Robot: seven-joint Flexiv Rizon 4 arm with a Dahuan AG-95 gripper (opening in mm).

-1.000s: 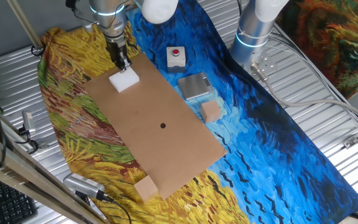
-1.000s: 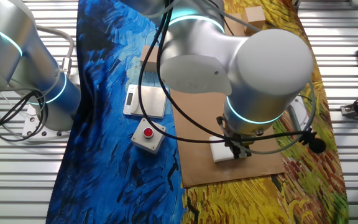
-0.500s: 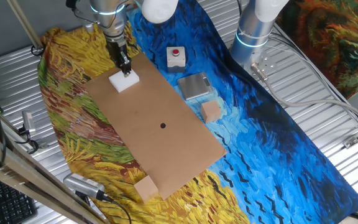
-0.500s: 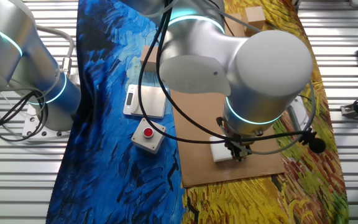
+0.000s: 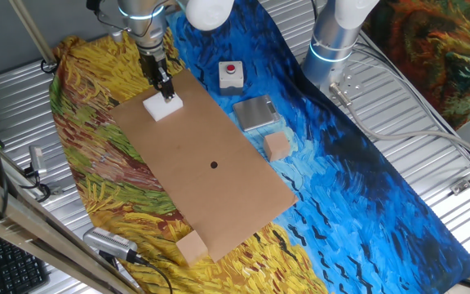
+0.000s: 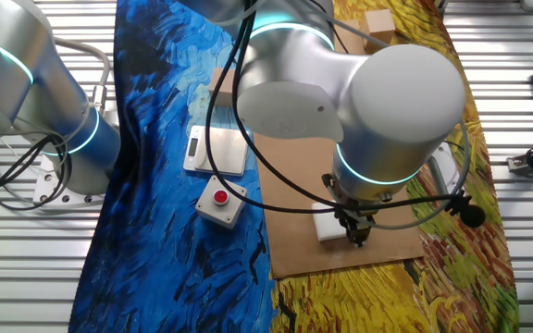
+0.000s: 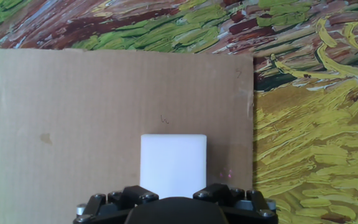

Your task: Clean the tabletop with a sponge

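The white sponge (image 5: 162, 107) lies on the far left corner of the brown tabletop (image 5: 210, 188), close to its edge. My gripper (image 5: 165, 88) stands straight down on the sponge, its fingers closed on the sponge's sides. In the other fixed view the sponge (image 6: 329, 225) shows beside the gripper (image 6: 357, 233) near the front edge of the tabletop (image 6: 294, 242), under the big arm. In the hand view the sponge (image 7: 173, 163) sits between the finger bases of the gripper (image 7: 173, 198) on the tabletop (image 7: 73, 112). The black dot (image 5: 214, 165) is at the board's centre.
A white box with a red button (image 5: 232, 73) and a silver flat device (image 5: 256, 113) lie on the blue cloth right of the board. One tan cube (image 5: 277, 145) sits by the board's right edge, another (image 5: 191, 246) at its near corner. A second arm's base (image 5: 333, 41) stands behind.
My gripper has stayed about where it was. The sponge has barely moved.
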